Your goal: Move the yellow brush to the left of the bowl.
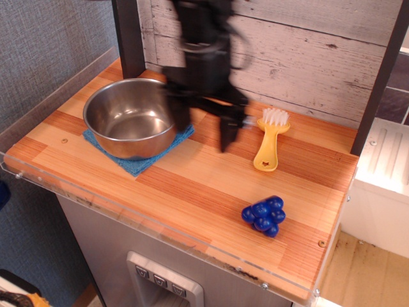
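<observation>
Fingers spread and empty, gripper [203, 126] hangs blurred between bowl [133, 117] and yellow brush [270, 140], open tabletop [211, 185] in front.

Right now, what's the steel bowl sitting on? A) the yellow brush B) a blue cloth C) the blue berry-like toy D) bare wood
B. The bowl rests on the blue cloth, whose corners stick out from under it; the yellow brush and the blue toy lie apart on the wood to its right in the picture.
</observation>
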Robot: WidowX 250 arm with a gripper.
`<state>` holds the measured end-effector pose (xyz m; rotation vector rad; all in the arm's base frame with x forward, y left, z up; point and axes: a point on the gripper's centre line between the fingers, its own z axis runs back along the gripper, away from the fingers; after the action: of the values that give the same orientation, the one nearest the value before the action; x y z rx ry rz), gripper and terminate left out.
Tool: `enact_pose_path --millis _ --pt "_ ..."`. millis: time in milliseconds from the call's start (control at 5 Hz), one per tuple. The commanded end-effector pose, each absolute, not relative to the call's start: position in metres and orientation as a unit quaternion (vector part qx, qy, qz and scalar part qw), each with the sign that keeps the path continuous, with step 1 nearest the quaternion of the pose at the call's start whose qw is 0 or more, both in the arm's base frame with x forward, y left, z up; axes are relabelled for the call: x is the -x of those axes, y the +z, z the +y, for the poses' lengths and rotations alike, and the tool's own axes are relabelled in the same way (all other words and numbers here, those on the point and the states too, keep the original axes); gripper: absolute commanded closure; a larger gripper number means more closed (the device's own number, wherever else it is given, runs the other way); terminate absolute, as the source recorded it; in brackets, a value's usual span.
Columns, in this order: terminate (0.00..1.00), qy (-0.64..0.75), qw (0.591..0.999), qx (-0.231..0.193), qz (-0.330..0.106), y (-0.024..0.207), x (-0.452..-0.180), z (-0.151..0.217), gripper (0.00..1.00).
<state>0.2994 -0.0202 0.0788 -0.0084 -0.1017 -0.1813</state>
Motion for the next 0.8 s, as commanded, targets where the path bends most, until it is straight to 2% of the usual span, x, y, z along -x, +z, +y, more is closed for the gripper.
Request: enact_pose_path --millis 0,200,400,600 --pt "0.00 -0.088 0.988 -0.001 -0.128 0.085 -0.372 -0.058 0.00" --pt "0.00 -0.055 0.991 -0.004 -0.120 0.072 -0.384 -0.052 0.00" --pt "0.00 -0.015 0.995 0.005 -0.102 0.055 -0.385 -0.046 0.00" --pt "0.00 0.034 0.996 0.007 -0.078 0.049 -0.383 -0.048 0.00"
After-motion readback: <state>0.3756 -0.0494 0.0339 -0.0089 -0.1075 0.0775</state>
